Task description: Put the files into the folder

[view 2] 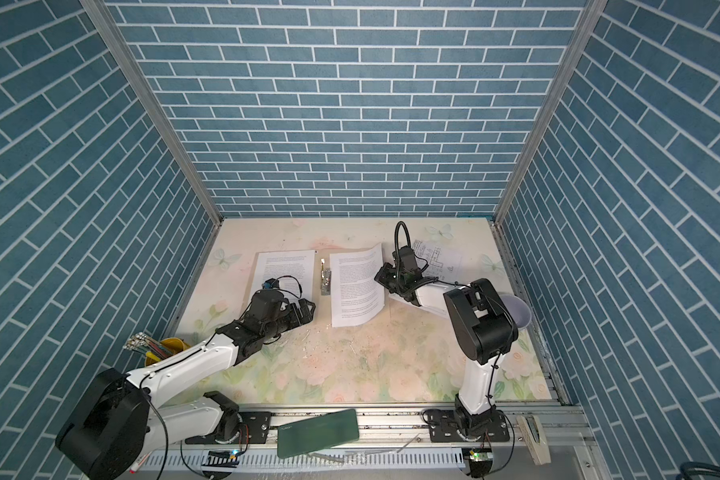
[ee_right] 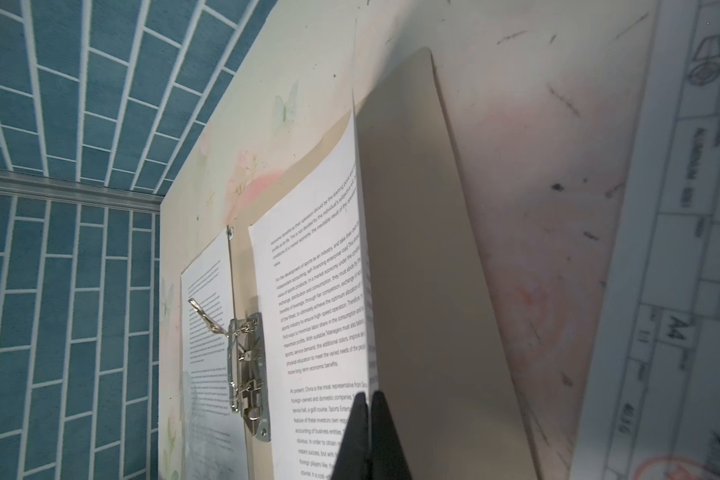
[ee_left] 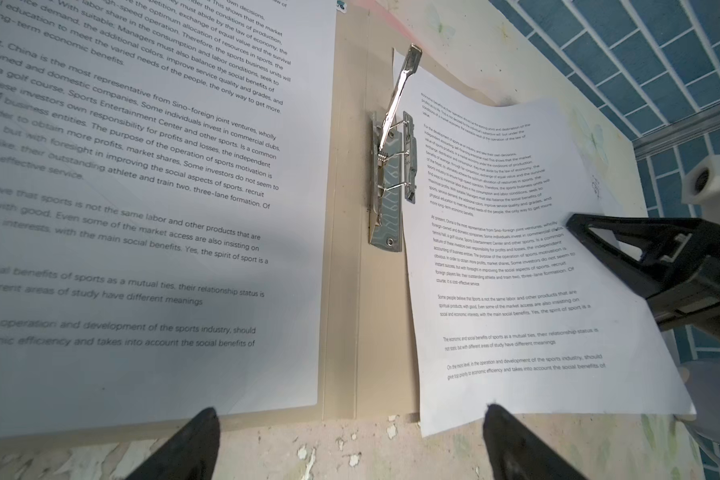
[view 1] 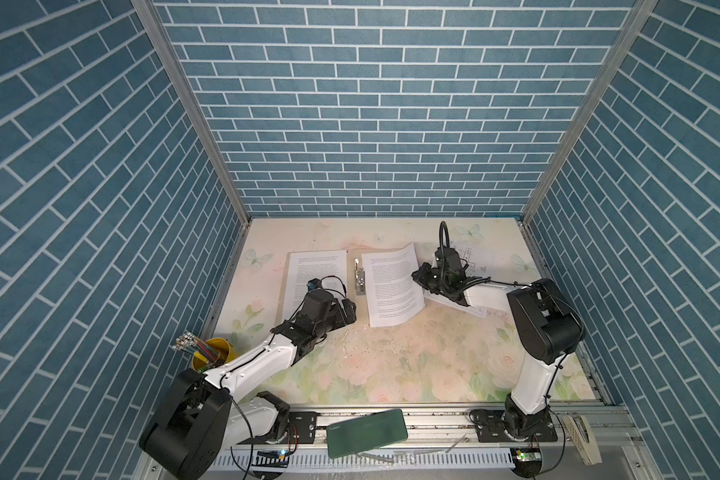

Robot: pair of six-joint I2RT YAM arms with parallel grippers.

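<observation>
A sheet was pinched tight by the right gripper, likely to be slid into the folder; the left gripper was spread wide, empty.

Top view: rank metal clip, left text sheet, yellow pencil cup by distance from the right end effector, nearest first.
From the right end effector:
1. metal clip, on the folder spine, middle.
2. left text sheet, on the folder's left half.
3. yellow pencil cup, table's near-left corner.
</observation>
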